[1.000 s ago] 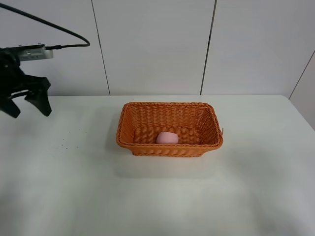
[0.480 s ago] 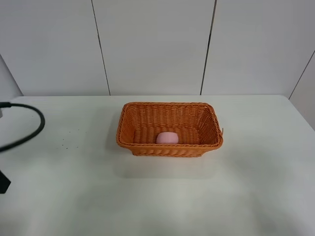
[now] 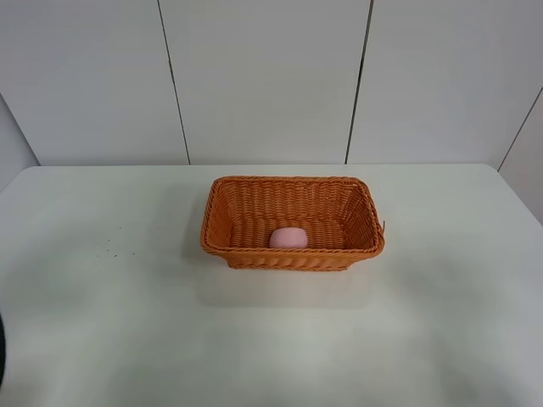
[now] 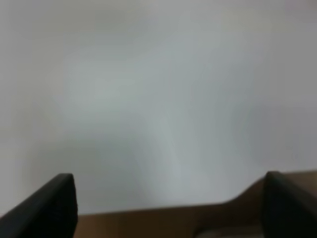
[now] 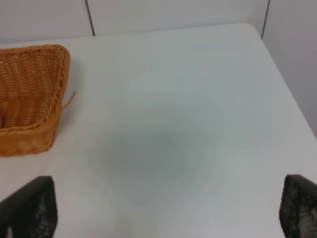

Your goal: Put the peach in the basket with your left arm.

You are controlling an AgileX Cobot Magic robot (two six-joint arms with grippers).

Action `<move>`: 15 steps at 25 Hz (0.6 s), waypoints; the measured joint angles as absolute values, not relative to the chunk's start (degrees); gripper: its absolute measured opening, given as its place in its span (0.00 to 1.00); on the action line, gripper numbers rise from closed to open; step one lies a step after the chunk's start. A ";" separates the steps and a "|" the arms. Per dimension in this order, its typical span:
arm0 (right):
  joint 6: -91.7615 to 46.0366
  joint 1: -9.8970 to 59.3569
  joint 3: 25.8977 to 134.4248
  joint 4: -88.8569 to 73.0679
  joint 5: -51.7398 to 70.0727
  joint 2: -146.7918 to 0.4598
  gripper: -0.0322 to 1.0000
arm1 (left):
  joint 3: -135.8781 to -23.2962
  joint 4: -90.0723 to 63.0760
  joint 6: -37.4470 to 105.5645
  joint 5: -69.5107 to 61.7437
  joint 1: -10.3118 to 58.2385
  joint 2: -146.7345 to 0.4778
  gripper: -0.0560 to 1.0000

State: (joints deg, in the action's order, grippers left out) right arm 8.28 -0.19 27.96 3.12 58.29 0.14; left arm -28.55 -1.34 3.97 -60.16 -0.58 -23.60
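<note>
The left gripper (image 4: 168, 208), jaws wide and empty, has withdrawn far from the basket (image 3: 293, 254); the peach (image 3: 288, 238) lies inside, done.

left tool (image 4: 168, 208) blurred, fingertips cropped

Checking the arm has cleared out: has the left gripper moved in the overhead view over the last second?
Yes. It was up left of the basket; it swung down and off the left edge, gone from that view.
</note>
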 joint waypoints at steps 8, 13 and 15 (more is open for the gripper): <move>8.28 -0.19 27.96 3.12 58.29 0.14 0.70 | -28.55 -1.34 3.97 -60.20 -0.58 -12.22 0.86; 8.28 -0.19 27.96 3.12 58.29 0.14 0.70 | -28.29 -1.34 3.64 -60.27 -0.58 -3.97 0.86; 8.28 -0.19 27.96 3.12 58.29 0.14 0.70 | -28.29 -1.34 3.51 -60.27 -0.58 -1.30 0.86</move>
State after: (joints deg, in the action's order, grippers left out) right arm 8.28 -0.19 27.96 3.12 58.29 0.14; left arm -28.29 -1.34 3.51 -60.27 -0.58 -1.30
